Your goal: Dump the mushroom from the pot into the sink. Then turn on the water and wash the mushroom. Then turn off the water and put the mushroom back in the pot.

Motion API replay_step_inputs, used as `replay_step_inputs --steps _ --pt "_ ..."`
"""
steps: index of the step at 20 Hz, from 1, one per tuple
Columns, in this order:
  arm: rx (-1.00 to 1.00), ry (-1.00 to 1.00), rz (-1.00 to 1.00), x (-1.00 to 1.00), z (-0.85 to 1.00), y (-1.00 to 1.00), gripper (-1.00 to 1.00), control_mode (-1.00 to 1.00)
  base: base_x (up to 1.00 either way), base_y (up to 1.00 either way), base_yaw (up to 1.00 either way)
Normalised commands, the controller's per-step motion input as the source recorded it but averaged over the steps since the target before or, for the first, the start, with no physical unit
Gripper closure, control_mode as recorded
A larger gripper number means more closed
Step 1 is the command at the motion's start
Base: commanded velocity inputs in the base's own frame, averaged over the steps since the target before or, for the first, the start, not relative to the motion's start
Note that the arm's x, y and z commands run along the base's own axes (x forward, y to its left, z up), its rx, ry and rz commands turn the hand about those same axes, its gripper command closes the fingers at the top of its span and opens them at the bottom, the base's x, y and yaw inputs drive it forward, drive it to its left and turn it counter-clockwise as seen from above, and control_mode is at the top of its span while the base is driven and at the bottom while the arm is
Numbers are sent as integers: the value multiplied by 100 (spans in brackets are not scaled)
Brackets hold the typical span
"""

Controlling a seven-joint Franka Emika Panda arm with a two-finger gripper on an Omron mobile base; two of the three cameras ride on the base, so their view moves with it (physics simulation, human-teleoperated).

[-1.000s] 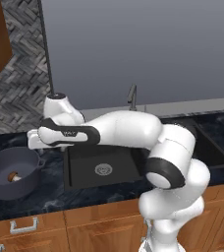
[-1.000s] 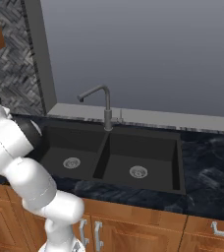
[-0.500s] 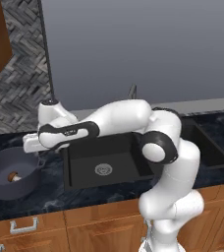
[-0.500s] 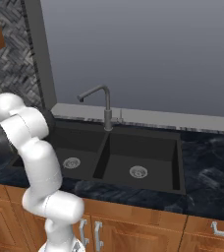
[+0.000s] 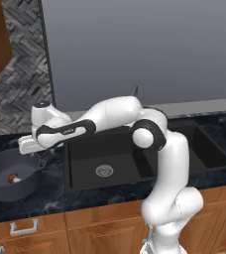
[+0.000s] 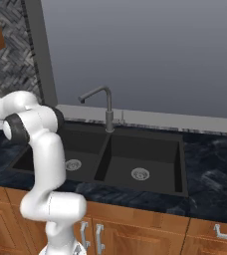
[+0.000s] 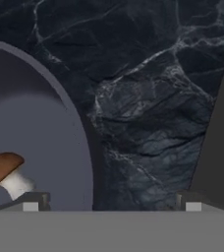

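Fingers of my gripper [image 7: 112,204] stand spread wide with nothing between them, hovering over the pot's [image 5: 1,176] near rim and the dark marble counter [image 7: 148,108]. One fingertip [image 7: 31,201] sits over the pot's grey floor, the other [image 7: 192,201] over the counter beside the black sink [image 5: 110,158]. Just beside the first fingertip, the mushroom [image 7: 5,173] lies on its side inside the pot, brown cap away from my fingers.
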Motion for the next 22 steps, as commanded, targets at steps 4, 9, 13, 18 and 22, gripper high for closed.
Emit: replay_step_inputs --steps 4,9,13,18,22 --pt "-3 3 5 35 -14 24 -100 -100 0 0 0" --pt "-1 5 7 24 -23 10 -100 -100 0 0 0" --pt "0 2 7 4 -32 0 -100 -100 0 0 0" --pt "-1 0 5 0 -33 0 -100 -100 0 0 0" --pt "0 0 2 -15 -39 0 -100 -100 0 0 0"
